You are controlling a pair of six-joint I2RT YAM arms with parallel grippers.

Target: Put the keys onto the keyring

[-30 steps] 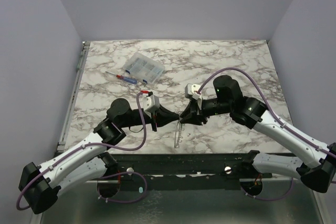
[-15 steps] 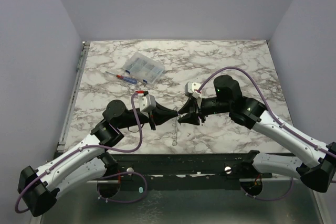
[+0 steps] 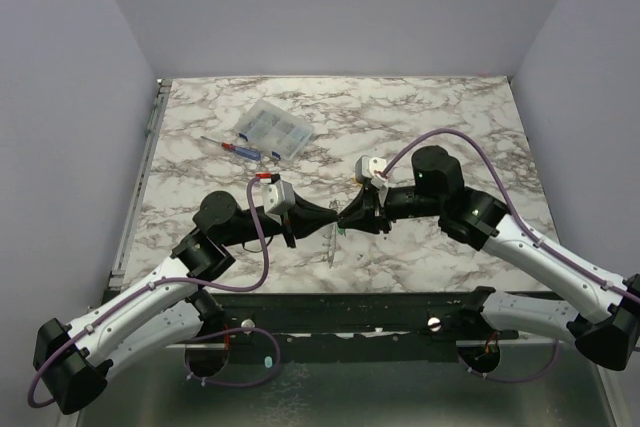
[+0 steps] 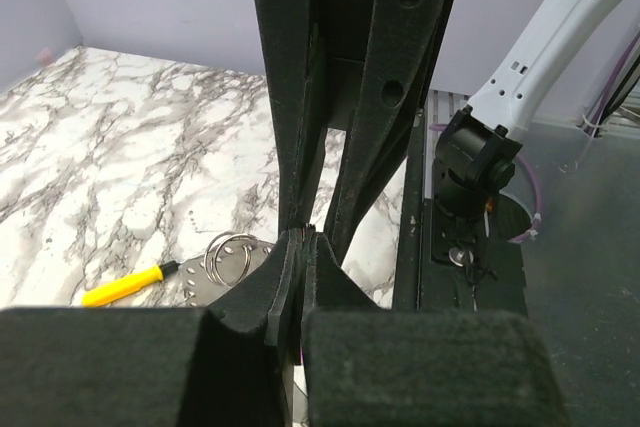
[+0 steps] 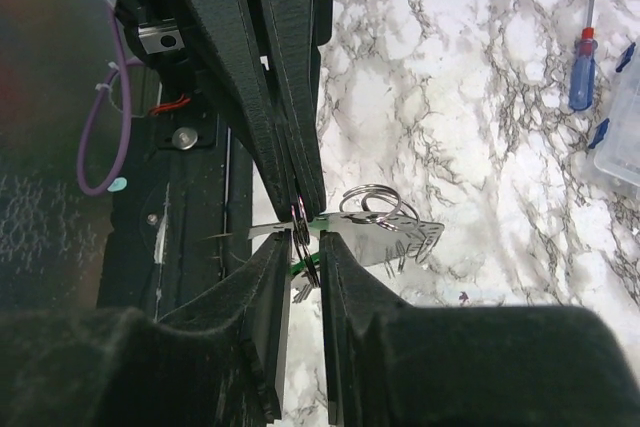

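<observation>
My left gripper point(image 3: 333, 219) and right gripper point(image 3: 347, 218) meet tip to tip above the table's near middle. In the left wrist view the left gripper point(image 4: 303, 239) is shut on a thin edge of the keyring. In the right wrist view the keyring point(image 5: 300, 219) sits at the left fingertips point(image 5: 292, 162). The right gripper point(image 5: 306, 247) stands narrowly apart around the ring and the green-headed key point(image 5: 308, 266), apparently pinching the key. A flat grey metal tag point(image 5: 410, 237) with two more rings point(image 5: 368, 202) sticks out from the grip. From above it shows as a pale strip point(image 3: 333, 247).
A clear compartment box point(image 3: 274, 128) and a red-and-blue screwdriver point(image 3: 238, 147) lie at the far left of the marble table point(image 3: 450, 117). A yellow stick point(image 4: 120, 287) lies beneath the grippers. The table's black near edge rail point(image 3: 400, 299) runs just on the near side of the grippers.
Both grippers have stayed tip to tip and shifted slightly toward the far side. The left wrist has drawn back to the left. The hanging pale strip moved up with them.
</observation>
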